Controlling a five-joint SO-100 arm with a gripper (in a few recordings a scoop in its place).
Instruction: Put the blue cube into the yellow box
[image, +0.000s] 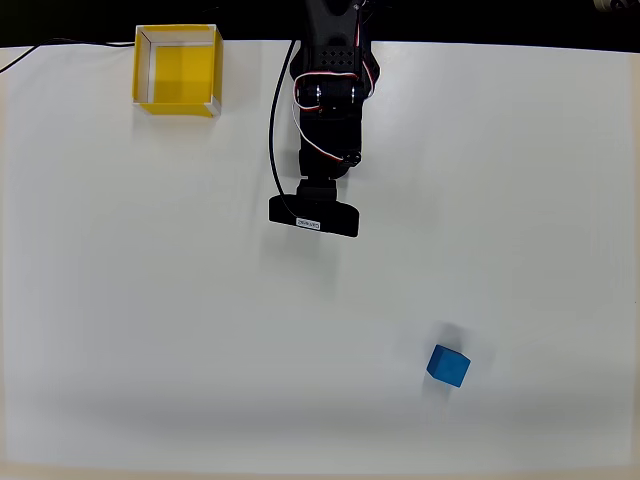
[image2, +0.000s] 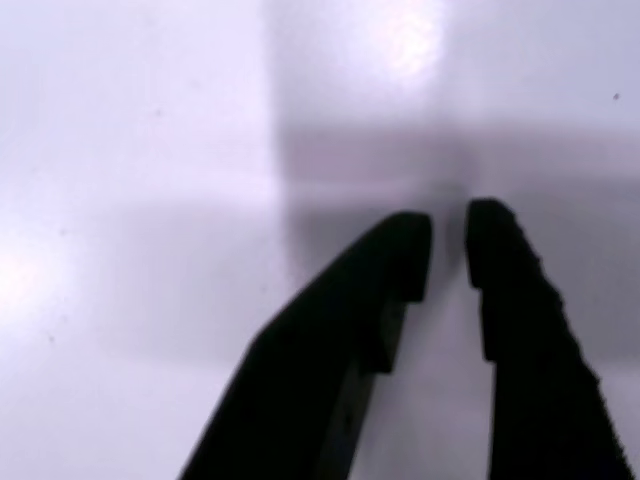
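On the white table (image: 120, 300), overhead view, I logged the blue cube (image: 449, 365) sitting alone toward the near right, turned slightly askew to the table edges, with a faint shadow just behind it. The yellow box (image: 178, 70) stood at the far left corner, open top up, yellow floor visible inside its thin whitish walls, nothing in it. Cube and box were well apart, on opposite sides of the arm. The black arm (image: 325, 110) reached in from the far edge near the middle, white and red wires looping over its upper body and a black cable trailing down its left side; its wrist block sat over bare table, between box and cube but close to neither. In the wrist view I saw the gripper (image2: 448, 250) with its two dark fingers (image2: 510, 300) nearly together, only a narrow slit between the tips, nothing held. Beneath them lay plain table with the arm's own blurred shadow.
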